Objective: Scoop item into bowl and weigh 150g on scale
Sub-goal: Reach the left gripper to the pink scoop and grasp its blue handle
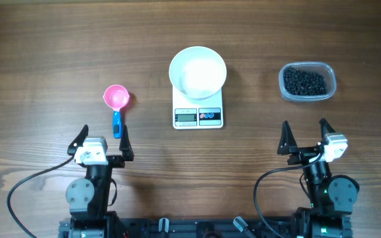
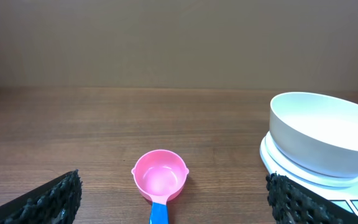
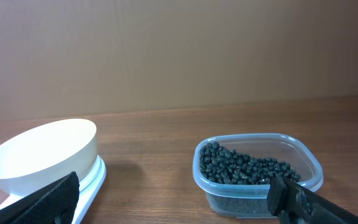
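Near the counter's point(image 1: 45, 53) front edge, the left pincer point(image 1: 104, 135) and right pincer point(image 1: 304, 130) both gape wide open. Just beyond the left lies one pink scoop point(image 1: 116, 99). At centre, one white bowl point(image 1: 198, 71) sits on one scale point(image 1: 198, 114). Beyond the right, one clear tub point(image 1: 329, 74) holds heaped small black beads point(image 1: 303, 81).

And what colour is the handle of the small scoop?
The handle is blue; it shows best in the overhead view.
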Controlling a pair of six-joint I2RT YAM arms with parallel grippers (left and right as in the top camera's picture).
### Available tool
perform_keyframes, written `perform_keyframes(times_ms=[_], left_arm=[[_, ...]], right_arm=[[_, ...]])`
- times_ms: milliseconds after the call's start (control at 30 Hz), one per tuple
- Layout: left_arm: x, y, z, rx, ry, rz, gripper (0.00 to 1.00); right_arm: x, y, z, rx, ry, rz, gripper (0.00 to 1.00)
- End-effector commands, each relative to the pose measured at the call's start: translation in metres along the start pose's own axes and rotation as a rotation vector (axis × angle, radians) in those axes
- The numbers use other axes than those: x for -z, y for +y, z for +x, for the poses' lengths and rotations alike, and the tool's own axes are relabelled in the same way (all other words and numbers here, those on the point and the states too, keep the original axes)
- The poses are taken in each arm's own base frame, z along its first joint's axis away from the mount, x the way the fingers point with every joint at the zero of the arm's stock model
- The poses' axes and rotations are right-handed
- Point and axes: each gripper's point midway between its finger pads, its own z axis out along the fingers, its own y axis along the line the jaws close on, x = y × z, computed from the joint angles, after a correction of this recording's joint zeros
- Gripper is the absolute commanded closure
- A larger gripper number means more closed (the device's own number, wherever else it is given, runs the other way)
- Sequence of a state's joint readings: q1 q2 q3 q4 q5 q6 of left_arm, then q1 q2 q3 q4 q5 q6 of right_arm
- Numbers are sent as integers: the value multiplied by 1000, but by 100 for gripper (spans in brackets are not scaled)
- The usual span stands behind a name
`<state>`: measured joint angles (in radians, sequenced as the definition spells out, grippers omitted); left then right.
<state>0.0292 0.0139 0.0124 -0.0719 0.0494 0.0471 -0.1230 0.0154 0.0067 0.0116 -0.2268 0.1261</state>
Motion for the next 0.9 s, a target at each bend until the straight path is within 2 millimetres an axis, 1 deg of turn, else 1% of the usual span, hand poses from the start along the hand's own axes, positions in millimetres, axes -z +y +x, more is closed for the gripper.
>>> perform_keyframes(times_ms=[0,500,567,600,633,667,700,733,767,867], left_arm=[[0,5,3,7,4,-23,0],[0,5,3,7,4,-23,0],[0,0,0,7,-6,2,0],[2,-27,-3,8,-18,162,0],[12,-63,-8,-1,-35,376,0],[24,-86,-14,-16,-65,528,0],[40,-108,-22,-41,-103,682,0],[52,-120,-32,-74,-157,774,0],[56,-122,-43,-103,-213,782,0],[73,-124,-87,-222,-448,773,0]], right_arm=[[0,0,-2,20,-10,4,0],[0,0,-2,21,-10,4,0],[0,0,-2,20,-10,4,0],[0,0,-2,21,-10,4,0],[0,0,-2,21,-10,4,0],[0,0,-2,20,-10,4,0],[0,0,-2,21,-10,4,0],[0,0,-2,21,-10,4,0],[0,0,-2,21,-10,4,0],[0,0,-2,21,-10,4,0]])
